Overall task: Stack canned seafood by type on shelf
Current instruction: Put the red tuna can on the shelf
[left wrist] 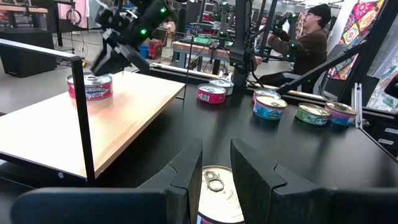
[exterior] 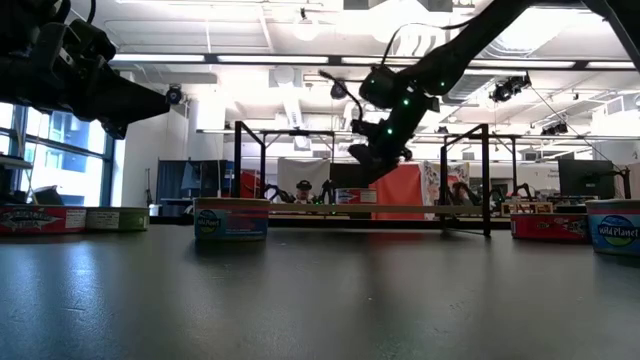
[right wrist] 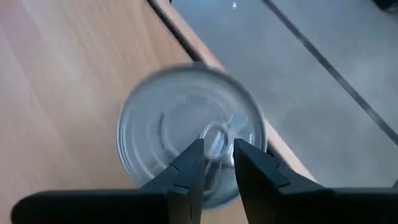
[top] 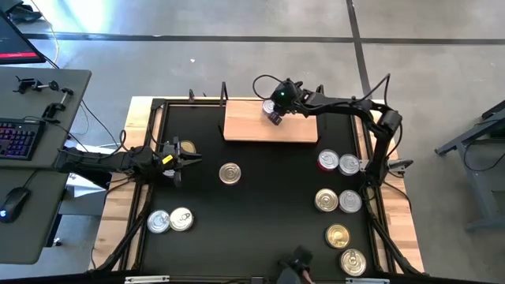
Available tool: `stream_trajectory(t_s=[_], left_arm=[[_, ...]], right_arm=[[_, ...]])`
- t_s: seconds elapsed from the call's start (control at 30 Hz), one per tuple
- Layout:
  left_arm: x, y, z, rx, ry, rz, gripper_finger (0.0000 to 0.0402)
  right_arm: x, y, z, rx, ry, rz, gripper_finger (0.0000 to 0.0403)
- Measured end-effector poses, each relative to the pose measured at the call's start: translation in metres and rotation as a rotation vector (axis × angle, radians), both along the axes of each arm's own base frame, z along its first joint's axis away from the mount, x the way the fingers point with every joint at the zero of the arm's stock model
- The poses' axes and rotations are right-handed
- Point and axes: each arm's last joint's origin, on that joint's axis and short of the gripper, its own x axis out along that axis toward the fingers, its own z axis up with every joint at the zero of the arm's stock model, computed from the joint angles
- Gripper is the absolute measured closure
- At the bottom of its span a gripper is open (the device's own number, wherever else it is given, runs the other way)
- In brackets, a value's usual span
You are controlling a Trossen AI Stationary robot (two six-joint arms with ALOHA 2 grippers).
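While the right gripper [top: 274, 113] hangs over the back-middle part of the shelf [top: 293, 128], its fingers [right wrist: 186, 171] sit nearly together, only a thin gap betw. them, just above the silver lid of a red-sided can [left wrist: 90, 86] that stands on the board; whether they touch the lid I can't tell. That can is near the shelf's rear edge, w/ bare wood around it. Left gripper [top: 188, 155] is at the table's left side, fingers [left wrist: 186, 171] spread w/ a narrow gap, straddling a gold-lidded can [top: 188, 147] on the black tabletop [top: 268, 181]; contact w/ the tin isn't clear. Other cans on the table: one near the centre [top: 230, 173], a pair at front left [top: 170, 220], two beside the shelf's right end [top: 338, 162], two more just in front of those [top: 338, 200], and two gold ones at front right [top: 345, 247]. A person [left wrist: 309, 43] in a dark top shows in the room beyond, seen from the left wrist.
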Motion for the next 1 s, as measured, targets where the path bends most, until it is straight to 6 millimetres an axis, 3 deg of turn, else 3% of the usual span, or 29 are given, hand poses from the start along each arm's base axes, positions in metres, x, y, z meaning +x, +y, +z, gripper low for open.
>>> stream_trajectory(t_s=[0.23,0.43,0.63,1.0], left_arm=[[0.000,0.000,0.000,0.000,0.000,0.000,0.0326],[0.000,0.000,0.000,0.000,0.000,0.000,0.0326],[0.000,0.000,0.000,0.000,0.001,0.000,0.0326],[0.000,0.000,0.000,0.000,0.001,0.000,0.0326]], right_arm=[[0.008,0.007,0.007,0.083,-0.174,-0.101,0.0328],[0.006,0.017,0.000,0.174,-0.109,-0.118,0.0328],[-0.003,0.013,-0.003,0.193,-0.041,-0.136,0.0328],[-0.011,0.017,0.024,0.114,-0.071,-0.143,0.0328]])
